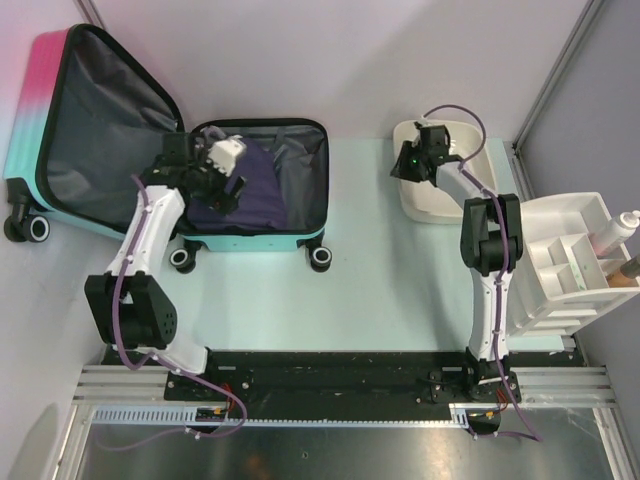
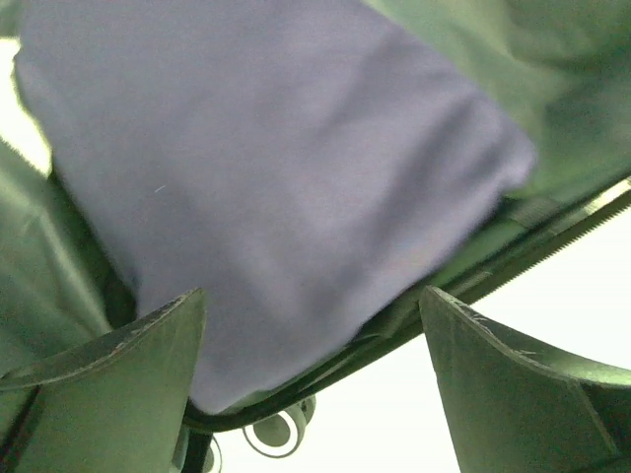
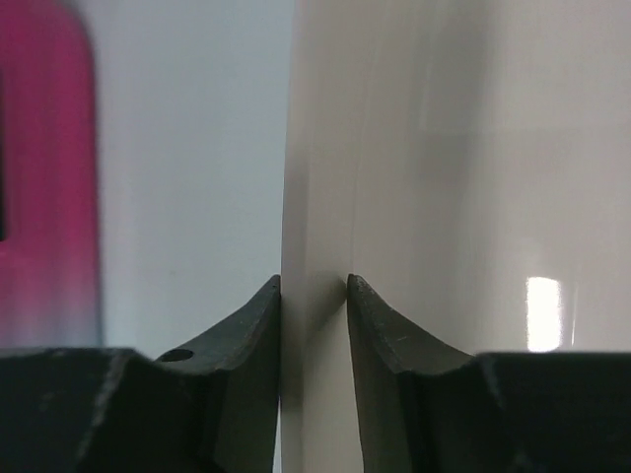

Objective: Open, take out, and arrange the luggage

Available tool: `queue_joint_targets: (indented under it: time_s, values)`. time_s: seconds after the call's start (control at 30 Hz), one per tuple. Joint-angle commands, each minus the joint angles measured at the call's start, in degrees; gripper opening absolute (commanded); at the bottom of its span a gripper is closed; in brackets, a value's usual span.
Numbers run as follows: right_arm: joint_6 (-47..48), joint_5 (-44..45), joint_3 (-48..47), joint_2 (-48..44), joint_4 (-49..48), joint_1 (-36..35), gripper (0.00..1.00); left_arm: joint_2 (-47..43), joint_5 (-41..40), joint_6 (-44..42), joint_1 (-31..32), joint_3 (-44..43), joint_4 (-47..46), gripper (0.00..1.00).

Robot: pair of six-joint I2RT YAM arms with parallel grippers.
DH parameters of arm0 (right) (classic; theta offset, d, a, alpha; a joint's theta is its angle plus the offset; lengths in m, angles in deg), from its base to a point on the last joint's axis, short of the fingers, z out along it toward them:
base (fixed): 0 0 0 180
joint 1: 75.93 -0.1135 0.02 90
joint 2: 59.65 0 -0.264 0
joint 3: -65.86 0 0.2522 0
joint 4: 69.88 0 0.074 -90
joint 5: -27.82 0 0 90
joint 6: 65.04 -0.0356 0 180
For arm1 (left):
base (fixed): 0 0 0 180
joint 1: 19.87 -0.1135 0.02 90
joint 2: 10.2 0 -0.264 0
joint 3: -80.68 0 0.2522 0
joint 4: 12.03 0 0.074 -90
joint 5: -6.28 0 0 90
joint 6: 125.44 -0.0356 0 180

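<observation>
The luggage [image 1: 60, 70], a pink-to-teal suitcase, lies open at the far left, its lid raised and its dark lining showing. A folded purple cloth [image 1: 255, 195] lies in its lower half and fills the left wrist view [image 2: 266, 177]. My left gripper [image 1: 222, 180] hangs open just above the cloth, near the case's front rim [image 2: 473, 281]; its fingers [image 2: 128, 365] hold nothing. My right gripper [image 1: 403, 165] is opening around the left rim [image 3: 314, 227] of the white tub [image 1: 445, 205].
A white compartment organiser [image 1: 570, 255] stands at the right edge with a white bottle [image 1: 618, 228] in it. The suitcase's wheels [image 1: 320, 260] stand on the pale green table [image 1: 360, 300]. Metal frame posts rise at the far corners.
</observation>
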Motion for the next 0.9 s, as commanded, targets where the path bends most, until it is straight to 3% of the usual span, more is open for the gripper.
queue_joint_targets:
  time_s: [0.0, 0.23, 0.43, 0.63, 0.87]
  values:
    - [-6.5, -9.8, -3.4, 1.3, -4.0, -2.0, 0.43, -2.3, 0.2, -16.7, 6.1, 1.3, 2.2, 0.92]
    - [-6.3, -14.1, -2.3, -0.6, -4.2, -2.3, 0.55, 4.2, -2.4, -27.2, 9.0, -1.0, 2.3, 0.82]
    - [-6.0, -14.7, -0.5, -2.6, -3.7, -1.9, 0.67, 9.0, -3.2, -34.8, 9.5, 0.0, 2.4, 0.80]
    - [-4.2, -15.4, -0.2, -2.8, -1.7, -1.6, 0.73, 10.0, -4.1, -41.1, 9.8, 2.9, 3.5, 0.93]
    - [-4.9, -17.3, -0.7, -1.5, -1.9, -2.2, 0.74, 9.9, -3.1, -43.8, 9.9, 1.9, 7.7, 1.00]
